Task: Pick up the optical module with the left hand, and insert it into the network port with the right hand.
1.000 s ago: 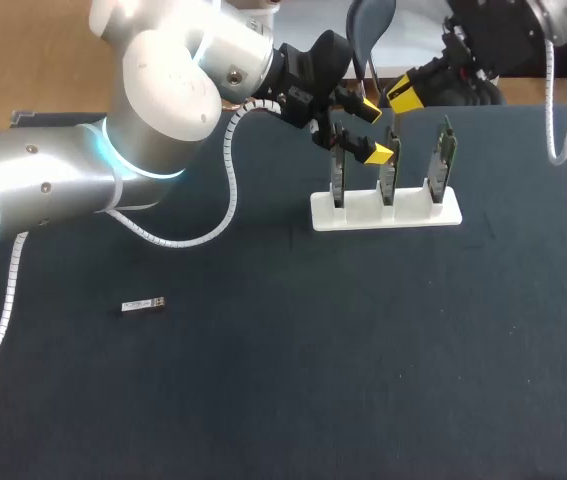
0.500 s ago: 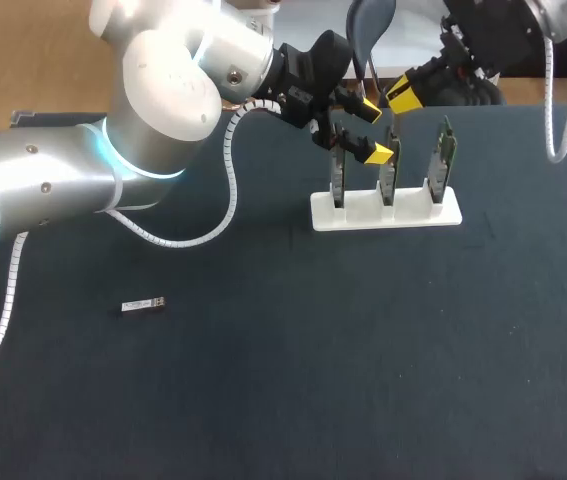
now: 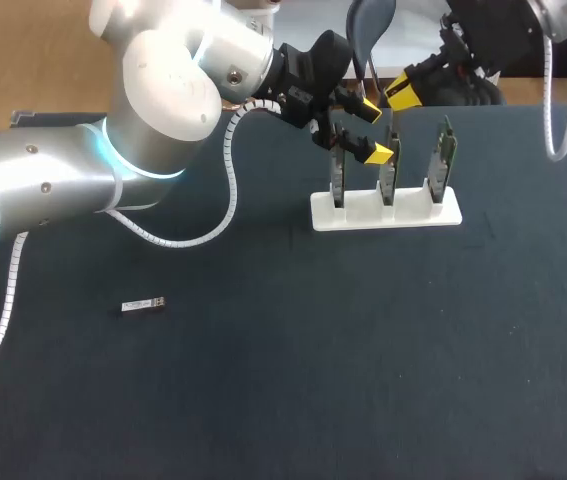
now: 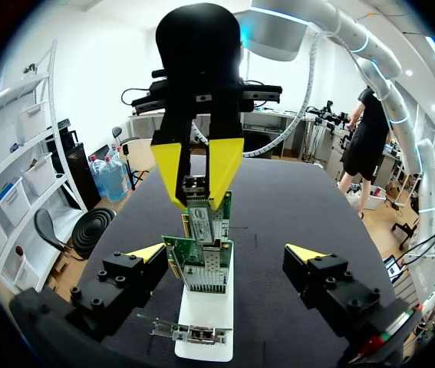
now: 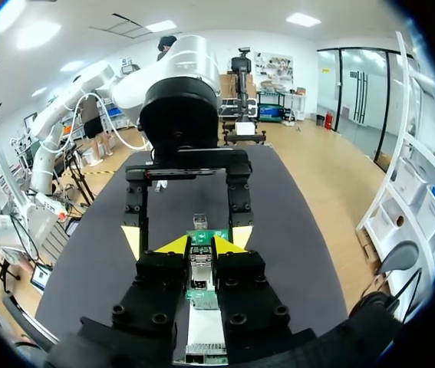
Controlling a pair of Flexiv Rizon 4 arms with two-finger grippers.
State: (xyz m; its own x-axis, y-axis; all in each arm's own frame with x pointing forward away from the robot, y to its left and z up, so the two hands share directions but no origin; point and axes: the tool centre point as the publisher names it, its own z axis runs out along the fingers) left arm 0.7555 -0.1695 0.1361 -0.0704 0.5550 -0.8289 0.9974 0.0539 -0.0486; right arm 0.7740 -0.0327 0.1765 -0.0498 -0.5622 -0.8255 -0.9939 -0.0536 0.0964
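The right gripper [image 3: 400, 92] has hardly moved; the left arm and everything on the table lie as they did before.

In the right wrist view the right gripper [image 5: 202, 245] has its yellow tips drawn close together, clamped from both sides on a small silver module [image 5: 200, 267]. The left wrist view shows the same grasp from the other side: the module [image 4: 195, 186] sits between the yellow fingers at the top edge of an upright green circuit board [image 4: 205, 222]. Whether it is seated in a port there I cannot tell.

The left gripper [image 4: 225, 251] faces it along the rack, its fingers [image 4: 146, 252] spread wide and holding nothing; a nearer board [image 4: 199, 264] stands between them, untouched. In the head view the left gripper [image 3: 373, 130] hangs over the left end of the white rack [image 3: 385, 214], which holds three boards upright.

A loose optical module [image 3: 143, 305] lies flat on the dark table [image 3: 363, 360], well apart from the rack and both grippers.
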